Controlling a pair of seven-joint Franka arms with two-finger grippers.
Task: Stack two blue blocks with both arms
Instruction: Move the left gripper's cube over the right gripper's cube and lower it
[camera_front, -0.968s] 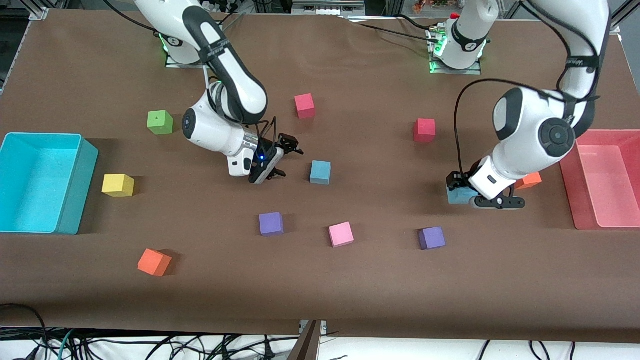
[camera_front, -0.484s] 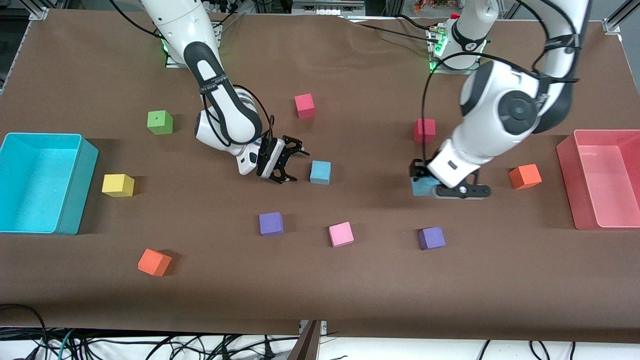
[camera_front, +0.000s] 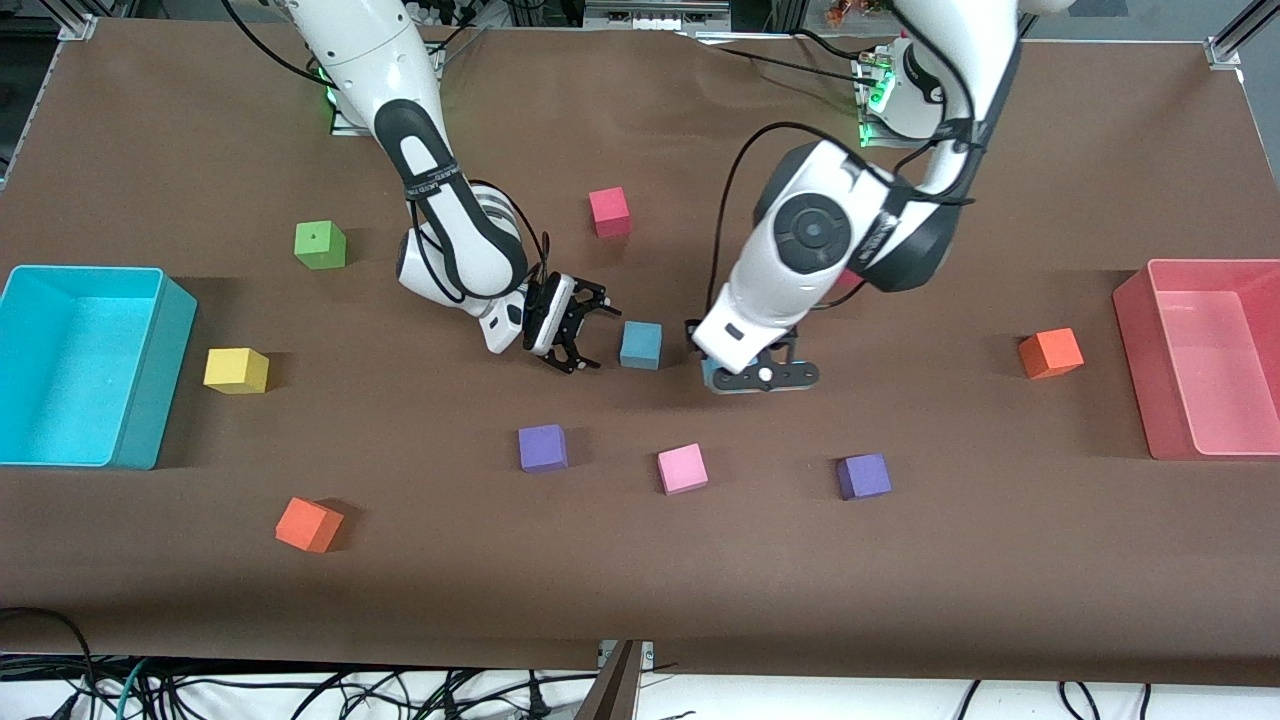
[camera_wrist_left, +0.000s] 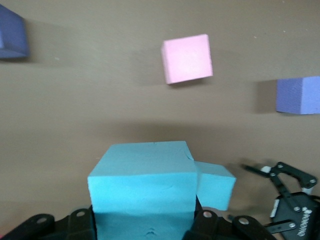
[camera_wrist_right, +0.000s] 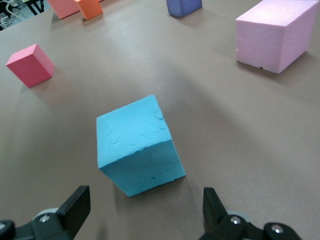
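Your left gripper (camera_front: 722, 376), clamped on one blue block (camera_wrist_left: 145, 187), hangs mid-frame just beside the resting blue block (camera_front: 640, 344), which faces your spread-fingered right gripper (camera_front: 583, 331).

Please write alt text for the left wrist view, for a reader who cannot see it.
The left pincer holds a blue block above the brown table, with the second blue block just past it. A pink cube and two purple cubes lie farther off.

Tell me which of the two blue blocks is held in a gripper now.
The blue block in the left gripper is the held one, clamped between its fingers. The other blue block sits free on the table before the open right gripper.
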